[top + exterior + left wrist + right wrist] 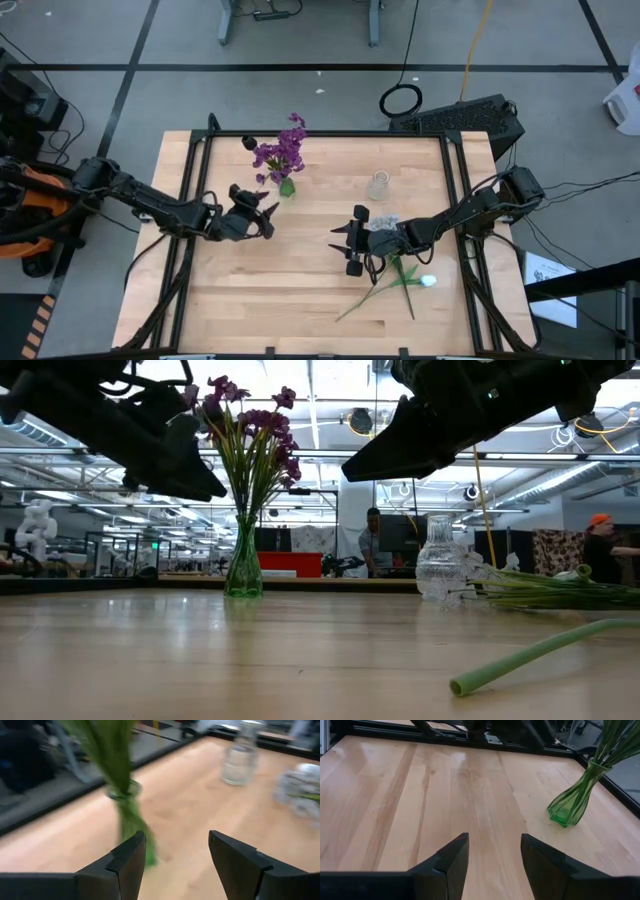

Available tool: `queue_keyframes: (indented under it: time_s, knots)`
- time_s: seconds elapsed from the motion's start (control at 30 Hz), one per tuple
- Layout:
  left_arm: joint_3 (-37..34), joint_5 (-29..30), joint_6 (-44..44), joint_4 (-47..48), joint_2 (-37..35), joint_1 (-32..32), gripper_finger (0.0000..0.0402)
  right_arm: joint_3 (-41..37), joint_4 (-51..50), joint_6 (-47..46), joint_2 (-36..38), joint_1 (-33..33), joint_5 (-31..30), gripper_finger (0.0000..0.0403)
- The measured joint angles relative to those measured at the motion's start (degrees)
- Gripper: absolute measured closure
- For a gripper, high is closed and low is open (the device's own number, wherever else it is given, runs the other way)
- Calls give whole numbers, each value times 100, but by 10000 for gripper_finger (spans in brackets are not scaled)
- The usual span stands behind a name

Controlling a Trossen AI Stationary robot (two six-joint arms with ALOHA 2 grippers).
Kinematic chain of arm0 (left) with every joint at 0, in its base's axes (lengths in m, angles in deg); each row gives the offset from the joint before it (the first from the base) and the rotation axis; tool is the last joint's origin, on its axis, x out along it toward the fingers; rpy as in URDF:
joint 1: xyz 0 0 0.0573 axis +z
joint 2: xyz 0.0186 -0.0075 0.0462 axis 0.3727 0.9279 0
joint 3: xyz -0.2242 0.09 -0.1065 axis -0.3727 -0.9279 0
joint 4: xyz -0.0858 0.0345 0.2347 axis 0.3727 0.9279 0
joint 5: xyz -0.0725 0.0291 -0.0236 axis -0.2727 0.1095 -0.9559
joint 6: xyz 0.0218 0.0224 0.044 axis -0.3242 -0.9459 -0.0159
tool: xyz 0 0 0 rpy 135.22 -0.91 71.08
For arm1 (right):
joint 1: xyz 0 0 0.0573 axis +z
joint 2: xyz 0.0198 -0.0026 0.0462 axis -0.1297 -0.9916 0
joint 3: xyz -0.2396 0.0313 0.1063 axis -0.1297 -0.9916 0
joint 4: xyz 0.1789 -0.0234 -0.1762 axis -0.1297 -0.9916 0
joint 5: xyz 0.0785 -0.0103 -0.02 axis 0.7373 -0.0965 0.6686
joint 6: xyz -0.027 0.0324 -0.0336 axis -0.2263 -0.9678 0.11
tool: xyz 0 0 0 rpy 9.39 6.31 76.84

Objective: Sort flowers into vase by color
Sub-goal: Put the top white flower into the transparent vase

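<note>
While purple flowers [283, 152] stand in the green vase [287, 186], we back the empty, parted left gripper [268, 218] clear; the right gripper [352, 243], parted and empty, should take the pale flowers [385, 224] lying beside it on the surface [300, 290].

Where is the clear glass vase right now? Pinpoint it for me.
In the high view the clear vase stands upright a little right of the table's middle, empty, right of the green vase and just beyond the pale flowers by the right hand.
</note>
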Motion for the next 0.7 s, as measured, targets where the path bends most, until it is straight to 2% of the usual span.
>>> queue_keyframes:
  time_s: [0.27,0.37,0.5,0.7]
  knots:
    - [0,-819,417,-2,0,-399,180,0,-199,-612,0,2,0,232]
    - [0,-864,475,-6,0,-587,180,0,-505,-1119,0,1,67,232]
    - [0,-874,593,-92,95,-844,180,0,-928,-1880,0,13,572,232]
    - [0,-879,577,-854,549,-1150,180,0,-1929,-2717,0,357,1029,232]
